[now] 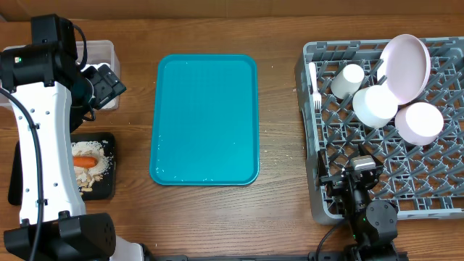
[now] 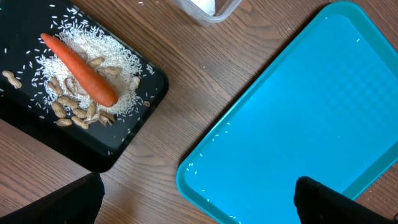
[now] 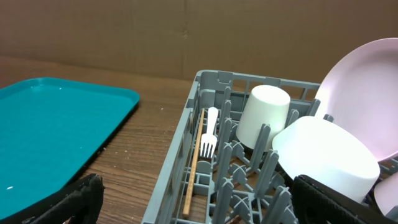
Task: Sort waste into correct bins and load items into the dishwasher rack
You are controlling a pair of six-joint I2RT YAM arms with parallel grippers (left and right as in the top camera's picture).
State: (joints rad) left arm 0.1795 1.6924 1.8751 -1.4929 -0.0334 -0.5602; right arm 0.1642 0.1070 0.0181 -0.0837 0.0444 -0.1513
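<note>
1. Nearest, on the right, the right gripper (image 1: 360,170) hangs over the near left part of the rack (image 1: 309,152). Its own camera shows its fingers (image 3: 68,202) spread wide, with nothing between them.
2. On the near left of the table (image 1: 275,217), the black tray (image 1: 111,190) holds the carrot (image 1: 85,162). The carrot lies across a pale heap of rice and peanuts (image 1: 90,180). Overhead the heap is only a blur. The left wrist view picks out the single grains and the peanuts (image 2: 74,111), and some of both lie loose on the black tray (image 2: 62,146) around the carrot (image 2: 78,68).
3. In the middle lies the teal tray (image 1: 205,119), flat and well apart from both the black tray and the rack. The left wrist view adds a few white specks on the teal tray (image 2: 298,112).
4. Farther back on the left, the left gripper (image 1: 103,83) hangs above the table, near the clear tub (image 1: 105,49). Its fingers (image 2: 74,202) show at the lower corners of its own view, wide apart and holding nothing.
5. The clear tub sits at the far left, mostly hidden overhead by the arm. The left wrist view catches one corner of the tub (image 2: 208,12) with something white inside. I cannot tell what it is.
6. The far half of the rack holds the dishes.
   - The fork (image 1: 314,87) lies along the left side.
   - To its right come the cup (image 1: 348,80) and two bowls (image 1: 375,106).
   - The plate (image 1: 406,67) leans at the far right.
   - Only the right wrist view shows a thin wooden stick (image 3: 194,158), lying just beside the fork (image 3: 210,134) inside the rack wall (image 3: 177,165).
   - That view cuts the second bowl down to a sliver.
</note>
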